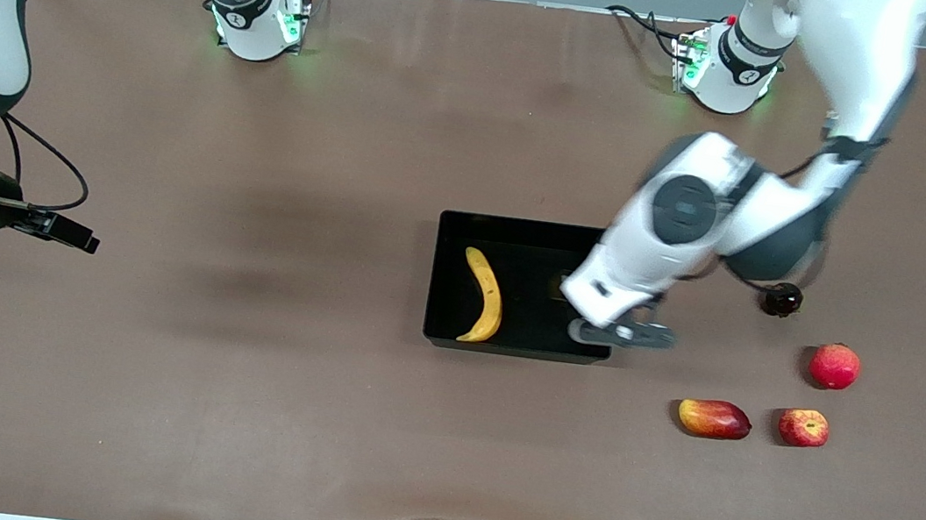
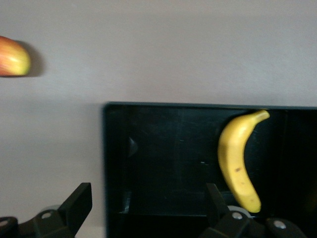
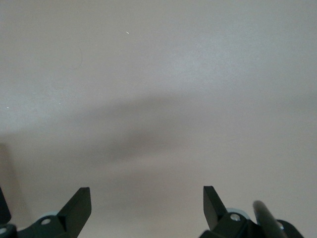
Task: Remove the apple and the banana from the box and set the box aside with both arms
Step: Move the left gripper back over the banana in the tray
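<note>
The black box (image 1: 448, 276) lies mid-table with the yellow banana (image 1: 483, 296) inside it. My left gripper (image 1: 608, 315) hangs open over the box wall toward the left arm's end. In the left wrist view the left gripper (image 2: 147, 192) straddles that wall (image 2: 105, 163), one finger outside and one inside, with the banana (image 2: 237, 158) beside it. The red apple with yellow streaks (image 1: 803, 427) rests on the table nearer the front camera. My right gripper (image 1: 75, 236) waits open and empty over bare table at the right arm's end (image 3: 147, 196).
An oval red-yellow fruit (image 1: 714, 419) (image 2: 12, 55) lies beside the apple. A round red fruit (image 1: 834, 366) and a small dark maroon fruit (image 1: 781, 299) sit toward the left arm's end. The left arm's elbow (image 1: 734, 214) hangs above the table there.
</note>
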`<act>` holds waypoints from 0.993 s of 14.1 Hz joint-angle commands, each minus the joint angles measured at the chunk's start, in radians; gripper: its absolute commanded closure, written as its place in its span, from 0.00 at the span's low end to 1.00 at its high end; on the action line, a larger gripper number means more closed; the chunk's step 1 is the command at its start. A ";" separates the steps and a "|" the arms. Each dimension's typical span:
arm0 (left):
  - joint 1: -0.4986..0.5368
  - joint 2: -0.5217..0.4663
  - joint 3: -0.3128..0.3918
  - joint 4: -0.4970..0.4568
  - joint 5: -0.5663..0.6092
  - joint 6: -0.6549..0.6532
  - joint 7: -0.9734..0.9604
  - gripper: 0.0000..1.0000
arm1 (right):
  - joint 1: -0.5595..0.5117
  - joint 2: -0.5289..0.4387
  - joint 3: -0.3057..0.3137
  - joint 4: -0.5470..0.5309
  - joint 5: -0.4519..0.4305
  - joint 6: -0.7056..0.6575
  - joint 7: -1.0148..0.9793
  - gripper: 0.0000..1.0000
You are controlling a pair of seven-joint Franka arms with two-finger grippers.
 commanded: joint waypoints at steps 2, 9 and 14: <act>-0.065 0.122 0.006 0.026 0.071 0.127 -0.057 0.00 | -0.005 0.005 0.002 0.015 0.004 -0.015 0.007 0.00; -0.284 0.254 0.179 0.046 0.065 0.275 -0.088 0.00 | -0.005 0.005 0.002 0.010 0.004 -0.016 0.007 0.00; -0.330 0.342 0.208 0.079 0.066 0.327 -0.146 0.44 | -0.002 0.005 0.002 0.006 0.004 -0.016 0.009 0.00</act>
